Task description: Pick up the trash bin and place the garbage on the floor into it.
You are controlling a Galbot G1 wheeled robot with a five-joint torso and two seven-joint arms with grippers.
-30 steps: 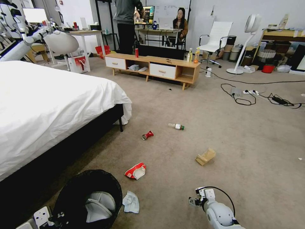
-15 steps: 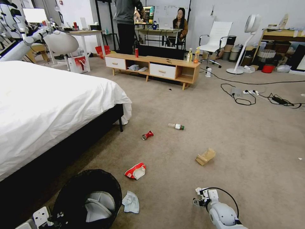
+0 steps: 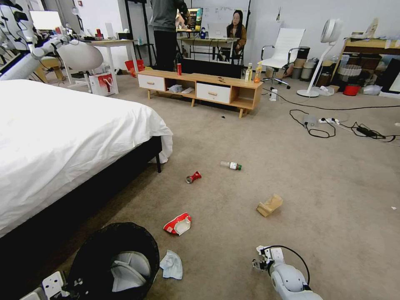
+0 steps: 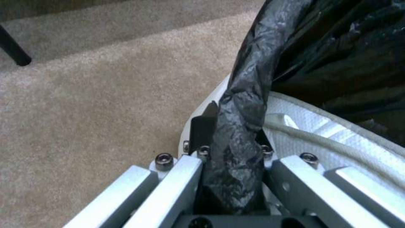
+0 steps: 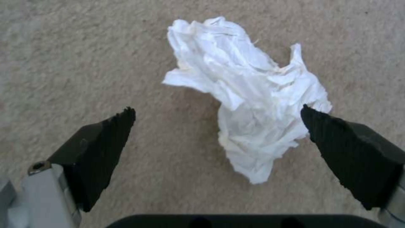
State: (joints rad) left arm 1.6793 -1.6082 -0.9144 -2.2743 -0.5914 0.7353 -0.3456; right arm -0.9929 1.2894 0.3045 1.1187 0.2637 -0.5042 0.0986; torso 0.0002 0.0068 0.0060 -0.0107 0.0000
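The trash bin (image 3: pixel 112 258), white with a black bag over its rim (image 4: pixel 249 95), is at the lower left beside the bed. My left gripper (image 4: pixel 230 139) is shut on that rim and bag. My right gripper (image 5: pixel 215 110) hangs open just above the carpet, and a crumpled white tissue (image 5: pixel 249 91) lies between and just beyond its fingertips. In the head view this gripper (image 3: pixel 260 260) is at the bottom right. More garbage lies on the floor: a pale tissue (image 3: pixel 171 265) beside the bin, a red-and-white packet (image 3: pixel 178 223), a crushed red can (image 3: pixel 193 177), a small bottle (image 3: pixel 231 165) and a tan paper bag (image 3: pixel 270 205).
A white bed (image 3: pixel 62 137) on a dark frame fills the left side. A low wooden cabinet (image 3: pixel 200 89) stands at the back. Cables and a power strip (image 3: pixel 329 123) lie on the carpet at the right, near a standing fan (image 3: pixel 321 58).
My right arm has shifted slightly down and to the right. The bin, the left gripper and the litter have not moved.
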